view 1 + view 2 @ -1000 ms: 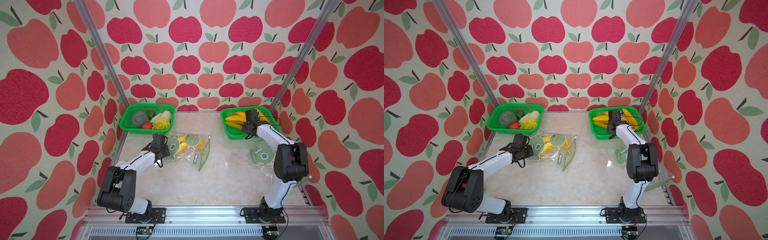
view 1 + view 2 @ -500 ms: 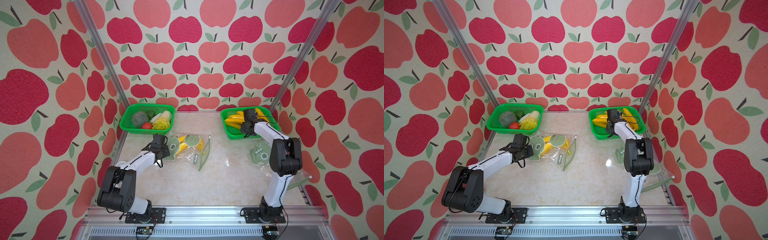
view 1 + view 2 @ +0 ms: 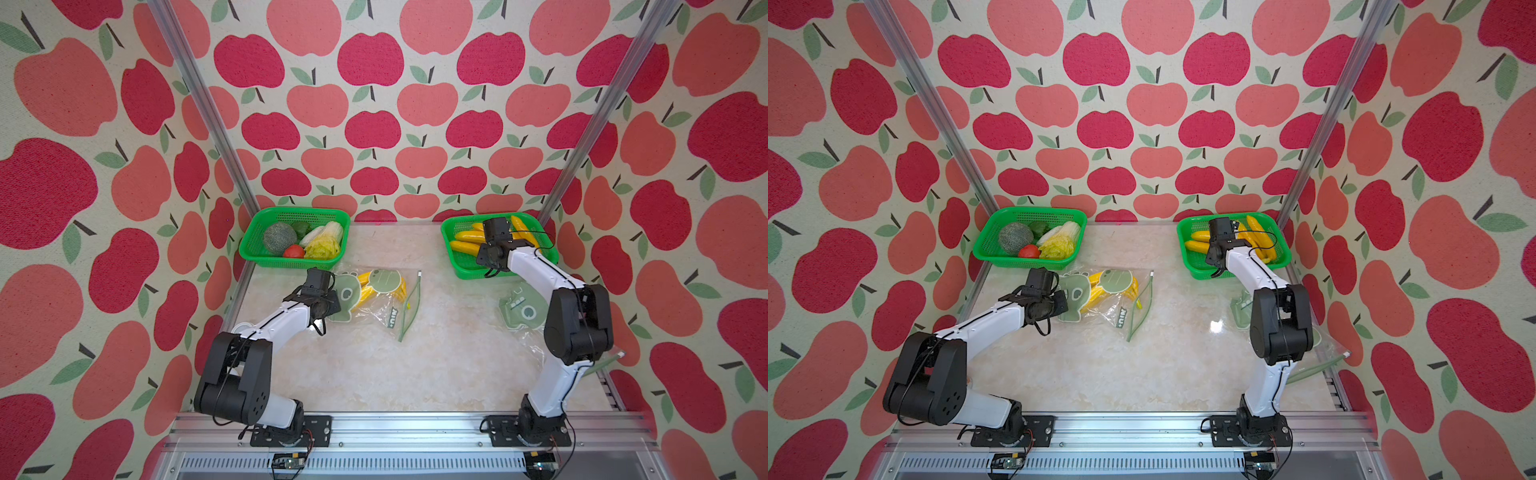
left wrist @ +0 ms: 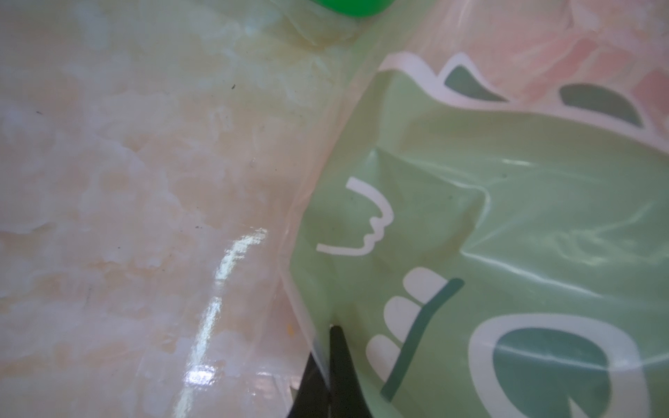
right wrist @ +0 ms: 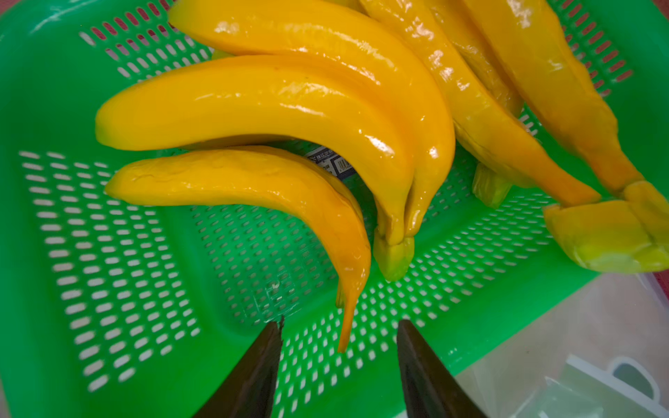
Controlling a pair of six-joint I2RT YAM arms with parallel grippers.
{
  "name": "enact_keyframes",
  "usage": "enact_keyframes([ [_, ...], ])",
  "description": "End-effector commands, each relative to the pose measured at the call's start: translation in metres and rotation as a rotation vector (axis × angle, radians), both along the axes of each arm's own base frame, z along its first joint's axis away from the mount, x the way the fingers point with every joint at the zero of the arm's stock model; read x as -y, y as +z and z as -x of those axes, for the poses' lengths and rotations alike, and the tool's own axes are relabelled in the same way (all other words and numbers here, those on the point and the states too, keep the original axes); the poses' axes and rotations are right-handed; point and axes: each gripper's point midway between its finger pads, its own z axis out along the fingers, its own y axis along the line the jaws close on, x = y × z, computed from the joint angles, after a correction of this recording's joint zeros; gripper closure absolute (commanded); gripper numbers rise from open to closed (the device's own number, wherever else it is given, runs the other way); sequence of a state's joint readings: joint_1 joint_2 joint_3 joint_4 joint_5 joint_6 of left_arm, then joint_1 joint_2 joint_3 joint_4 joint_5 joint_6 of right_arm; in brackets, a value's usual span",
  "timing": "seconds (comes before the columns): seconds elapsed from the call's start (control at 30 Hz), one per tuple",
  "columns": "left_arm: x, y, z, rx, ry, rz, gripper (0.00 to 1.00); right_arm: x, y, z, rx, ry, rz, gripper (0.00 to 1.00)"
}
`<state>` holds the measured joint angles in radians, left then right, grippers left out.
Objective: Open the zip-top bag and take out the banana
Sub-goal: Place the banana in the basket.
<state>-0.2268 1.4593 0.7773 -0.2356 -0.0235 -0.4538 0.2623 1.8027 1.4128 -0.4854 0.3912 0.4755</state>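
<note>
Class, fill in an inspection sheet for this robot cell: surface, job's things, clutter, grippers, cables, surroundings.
Surface: glossy marble-look tabletop.
Job's things: zip-top bag lying on the tabletop, bagged bananas inside.
Clutter: green basket of loose bananas; vegetable basket at the back; second bag beneath the right arm.
Grippers: left gripper shut on the zip-top bag's edge; right gripper open over the green basket, gripping nothing.
Cables: black cable looping at the left wrist.
Surroundings: apple-print walls, aluminium posts.

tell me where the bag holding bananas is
In both top views the zip-top bag lies left of centre, in front of the vegetable basket, pinched by the left hand.
</note>
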Motion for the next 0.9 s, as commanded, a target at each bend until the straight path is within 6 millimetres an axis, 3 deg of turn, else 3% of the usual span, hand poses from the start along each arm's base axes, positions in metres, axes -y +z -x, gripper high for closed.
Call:
enact_keyframes([
  [0.0, 0.005, 0.003, -0.003, 0.004, -0.033, 0.014, 1.0, -0.012, 0.03, 0.013, 0.084, 0.06, -0.015, 0.44],
  [0.13, 0.009, 0.003, -0.005, 0.005, -0.048, 0.013, 1.0, -0.038, 0.04, 0.033, 0.137, 0.179, -0.078, 0.43],
  [0.3, 0.017, 0.004, -0.01, 0.004, -0.08, -0.001, 1.0, -0.107, 0.043, 0.073, 0.191, 0.444, -0.167, 0.44],
  [0.4, 0.021, 0.003, -0.011, 0.003, -0.09, -0.004, 1.0, -0.15, 0.025, 0.099, 0.186, 0.6, -0.222, 0.44],
  [0.53, 0.024, 0.0, -0.012, -0.005, -0.096, -0.008, 1.0, -0.197, -0.013, 0.126, 0.148, 0.779, -0.254, 0.44],
  [0.7, 0.025, 0.0, -0.012, -0.01, -0.101, -0.007, 1.0, -0.224, -0.047, 0.14, 0.108, 0.869, -0.258, 0.43],
  [0.87, 0.024, 0.0, -0.01, -0.012, -0.102, -0.009, 1.0, -0.245, -0.062, 0.153, 0.092, 0.973, -0.266, 0.41],
])
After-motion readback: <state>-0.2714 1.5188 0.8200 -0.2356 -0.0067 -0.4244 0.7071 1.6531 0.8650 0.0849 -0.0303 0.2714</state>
